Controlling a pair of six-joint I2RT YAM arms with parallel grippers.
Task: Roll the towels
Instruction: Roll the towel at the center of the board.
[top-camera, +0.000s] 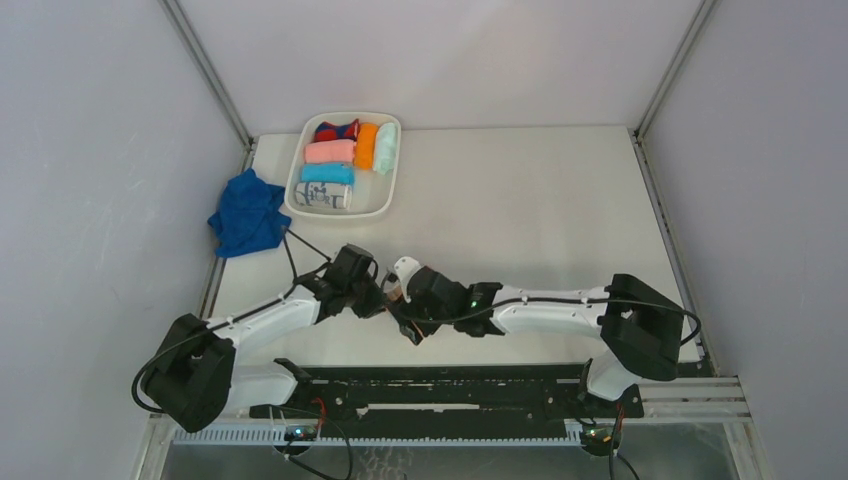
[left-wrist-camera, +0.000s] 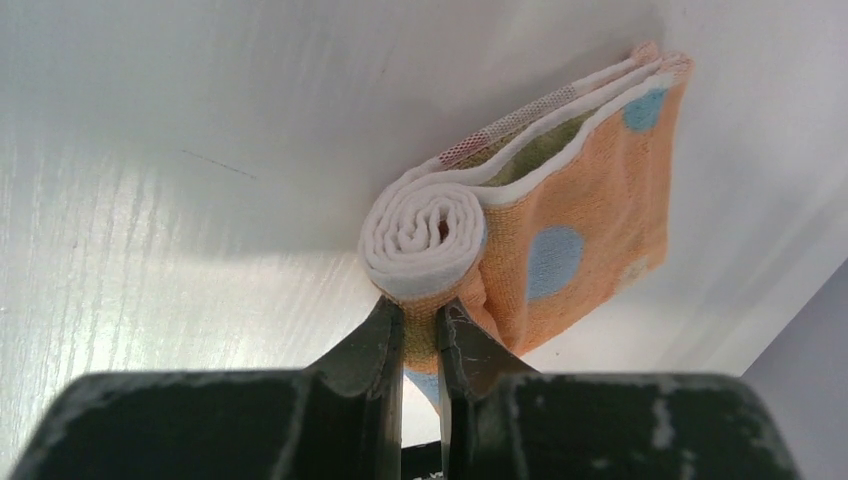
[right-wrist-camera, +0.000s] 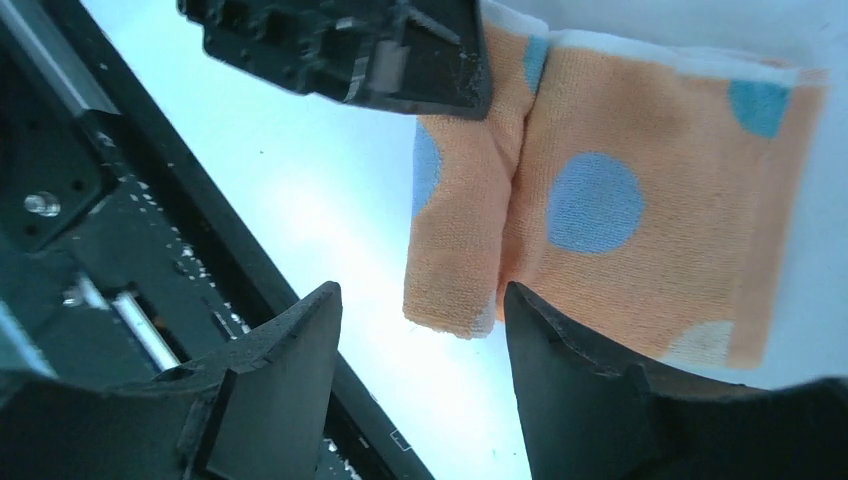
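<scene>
Peach-orange towel (left-wrist-camera: 560, 250), pale blue spots, white backing: partly rolled. One end is wound into a tight spiral, and the rest runs off as a flat folded band. Left gripper (left-wrist-camera: 421, 345): jaws nearly closed, a fold of the orange cloth pinched between the fingertips just under the spiral, so it grips the towel at the rolled end. The spiral sits directly above the fingertips in the left wrist view, and the flat band leads away to the upper right. Right gripper (right-wrist-camera: 420, 287): jaws stand wide apart and hold nothing. The towel's lower corner hangs just beyond the gap between them. Contact between its far finger (right-wrist-camera: 570, 380) and the cloth: cannot tell. The left gripper's body shows at the top of that view, on the towel's upper edge. Top view: both grippers meet nose to nose on the near side of the white tray (top-camera: 345, 214), well apart from it, with the towel almost hidden between them. Royal-blue towel (top-camera: 248, 213): crumpled in a heap just beside the tray's left side, no gripper near it. In the tray: pink roll (top-camera: 330, 151), orange roll (top-camera: 367, 145), mint roll (top-camera: 386, 147), light-blue roll (top-camera: 327, 173), white printed roll (top-camera: 323, 195).
</scene>
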